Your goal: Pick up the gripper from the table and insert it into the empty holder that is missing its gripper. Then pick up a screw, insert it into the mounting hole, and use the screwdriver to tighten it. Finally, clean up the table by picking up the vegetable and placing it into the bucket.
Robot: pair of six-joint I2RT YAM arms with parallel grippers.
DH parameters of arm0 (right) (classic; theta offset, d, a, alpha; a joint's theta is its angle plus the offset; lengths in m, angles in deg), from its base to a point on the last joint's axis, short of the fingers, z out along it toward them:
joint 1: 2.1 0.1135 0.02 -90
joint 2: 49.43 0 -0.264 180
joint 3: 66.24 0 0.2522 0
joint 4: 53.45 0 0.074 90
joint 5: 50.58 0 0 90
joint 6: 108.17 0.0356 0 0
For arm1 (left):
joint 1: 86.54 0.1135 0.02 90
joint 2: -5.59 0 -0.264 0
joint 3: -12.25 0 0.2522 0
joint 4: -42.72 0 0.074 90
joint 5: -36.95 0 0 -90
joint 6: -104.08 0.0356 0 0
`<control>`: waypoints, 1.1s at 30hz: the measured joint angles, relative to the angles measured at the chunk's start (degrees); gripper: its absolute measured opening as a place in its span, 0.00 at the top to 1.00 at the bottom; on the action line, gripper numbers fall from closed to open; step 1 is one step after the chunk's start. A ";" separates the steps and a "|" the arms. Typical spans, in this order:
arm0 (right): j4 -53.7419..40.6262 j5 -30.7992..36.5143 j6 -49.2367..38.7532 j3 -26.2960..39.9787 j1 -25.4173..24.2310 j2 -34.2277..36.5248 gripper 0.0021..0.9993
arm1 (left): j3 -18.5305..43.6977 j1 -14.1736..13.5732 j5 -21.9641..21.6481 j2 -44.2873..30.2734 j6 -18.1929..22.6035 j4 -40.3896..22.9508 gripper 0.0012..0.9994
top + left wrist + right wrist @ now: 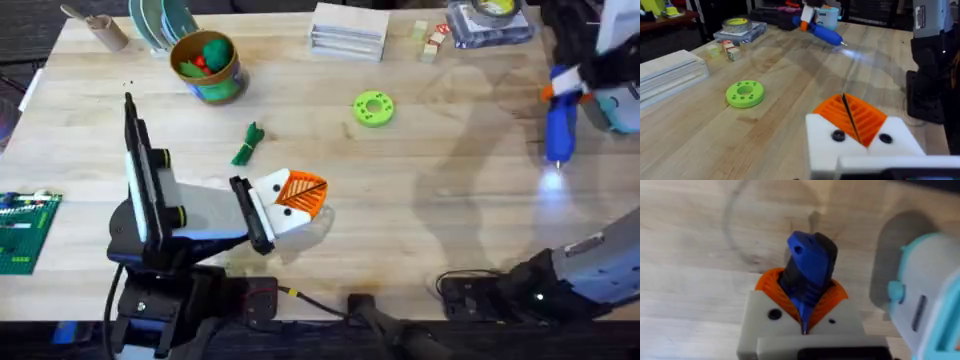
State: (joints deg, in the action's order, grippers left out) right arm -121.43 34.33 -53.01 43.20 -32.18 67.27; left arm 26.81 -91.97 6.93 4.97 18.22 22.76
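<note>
My right gripper (566, 86) hangs over the table's right side, shut on the screwdriver (559, 130). Its blue handle (807, 262) sits between the orange pads (835, 297), and the tip points down at a lit patch of wood. My left gripper (306, 192) rests low at mid-table, its orange pads (867, 117) pressed together. The vegetable (247, 145), slim and dark green, lies on the wood just behind the left gripper. The bucket (215, 85) stands at the back left with red and green toys inside. The task's gripper, holder and screw are out of view.
A green ring with dark dots (373, 108) lies mid-table. At the back stand a white stack (348, 30), small blocks (430, 40) and a tape roll on a box (490, 18). A green brick plate (22, 232) sits at the left edge, and a light blue device (925, 300) beside the right gripper.
</note>
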 joint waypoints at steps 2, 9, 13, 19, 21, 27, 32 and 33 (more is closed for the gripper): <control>1.10 -0.86 1.01 0.31 0.79 -3.06 0.97 | 0.00 0.00 0.00 0.00 0.01 0.00 0.98; 2.80 -2.31 4.47 1.31 3.54 -16.34 0.97 | 0.00 0.00 0.00 0.00 0.00 0.00 0.98; 3.15 -2.45 5.49 1.31 5.53 -23.62 0.97 | 0.00 0.00 -0.02 0.00 0.00 0.00 0.98; 2.64 -2.75 7.30 1.26 10.39 -33.95 0.97 | 0.00 0.00 -0.02 0.00 0.02 0.00 0.98; 2.85 -3.00 7.66 0.29 12.23 -37.49 0.97 | 0.00 0.00 -0.01 -0.01 0.02 0.00 0.98; 4.98 -3.50 10.95 -9.99 15.44 -47.99 0.97 | 0.00 0.00 0.00 0.00 0.02 0.00 0.98; 10.78 -3.51 14.69 -21.22 20.21 -55.95 0.97 | 0.00 0.00 0.00 0.00 0.04 0.00 0.98; 12.76 -3.56 16.03 -23.63 21.19 -57.89 0.97 | 0.00 0.00 0.00 0.00 0.06 0.00 0.98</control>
State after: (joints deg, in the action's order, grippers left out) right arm -108.66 30.77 -36.98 19.57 -10.99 9.37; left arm 26.81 -91.97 6.93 4.97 18.29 22.76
